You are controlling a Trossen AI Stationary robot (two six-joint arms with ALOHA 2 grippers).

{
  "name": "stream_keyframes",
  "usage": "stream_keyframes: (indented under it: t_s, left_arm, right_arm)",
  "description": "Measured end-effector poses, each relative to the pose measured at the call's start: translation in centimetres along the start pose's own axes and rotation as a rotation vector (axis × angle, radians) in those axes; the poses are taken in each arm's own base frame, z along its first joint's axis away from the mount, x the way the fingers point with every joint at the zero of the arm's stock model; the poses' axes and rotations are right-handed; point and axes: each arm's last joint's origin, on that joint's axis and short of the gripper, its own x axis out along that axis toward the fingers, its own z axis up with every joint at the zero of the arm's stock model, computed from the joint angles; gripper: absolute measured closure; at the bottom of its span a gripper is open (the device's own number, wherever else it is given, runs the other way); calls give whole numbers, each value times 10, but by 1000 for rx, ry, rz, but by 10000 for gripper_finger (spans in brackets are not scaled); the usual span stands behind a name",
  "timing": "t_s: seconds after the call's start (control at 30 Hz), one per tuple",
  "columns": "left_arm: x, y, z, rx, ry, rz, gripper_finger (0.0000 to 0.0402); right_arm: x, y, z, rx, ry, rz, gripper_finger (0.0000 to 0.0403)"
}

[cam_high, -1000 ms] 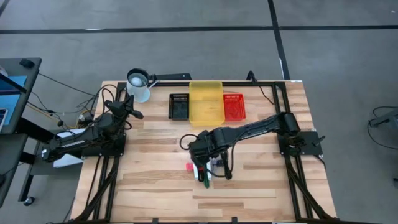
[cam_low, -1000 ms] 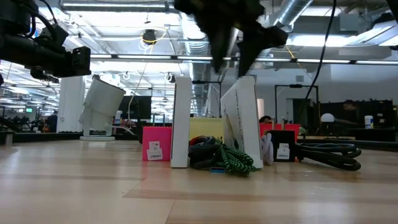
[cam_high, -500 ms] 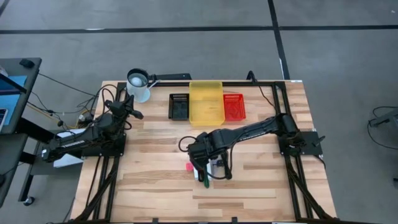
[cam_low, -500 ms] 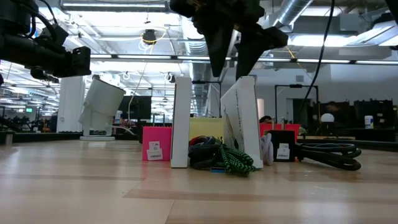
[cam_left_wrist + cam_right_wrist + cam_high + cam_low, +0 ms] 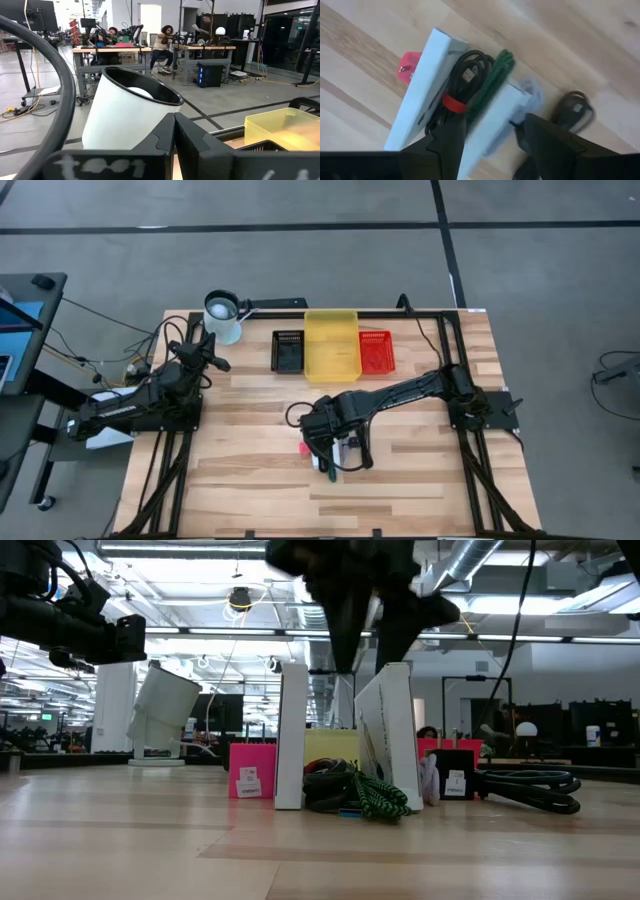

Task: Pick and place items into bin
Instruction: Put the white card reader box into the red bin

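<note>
The items lie in a small heap on the table's middle. They include two white boxes point(image 5: 422, 95) point(image 5: 495, 125), a black cable point(image 5: 462, 80) with a red tie, a green braided cable point(image 5: 496, 77), a pink cube point(image 5: 409, 66) and a dark coil point(image 5: 572, 107). In the low view both boxes point(image 5: 292, 735) stand on edge. My right gripper point(image 5: 362, 658) hangs open above the heap, pointing down and touching nothing; its fingers point(image 5: 447, 145) stand apart over the green cable and a white box. My left gripper point(image 5: 213, 360) waits shut at the table's left, level.
A yellow bin point(image 5: 332, 343) stands at the table's far edge between a black bin point(image 5: 288, 350) and a red bin point(image 5: 376, 352). A white cup-shaped thing point(image 5: 222, 315) sits at the far left, right in front of my left gripper point(image 5: 174, 130). A thick black cable point(image 5: 530, 788) lies beside the heap.
</note>
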Motion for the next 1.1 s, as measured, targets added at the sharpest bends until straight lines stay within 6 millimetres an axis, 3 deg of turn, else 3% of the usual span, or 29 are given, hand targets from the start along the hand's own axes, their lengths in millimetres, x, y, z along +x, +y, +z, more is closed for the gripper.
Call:
stream_keyframes:
  t_s: [0.67,1.1]
  left_arm:
    - [0,0,0,0,0,0,401]
    - [0,0,0,0,0,0,401]
  right_arm:
    - [1,1,-2,-11,9,7,202]
    - [14,4,-1,-20,31,-15,202]
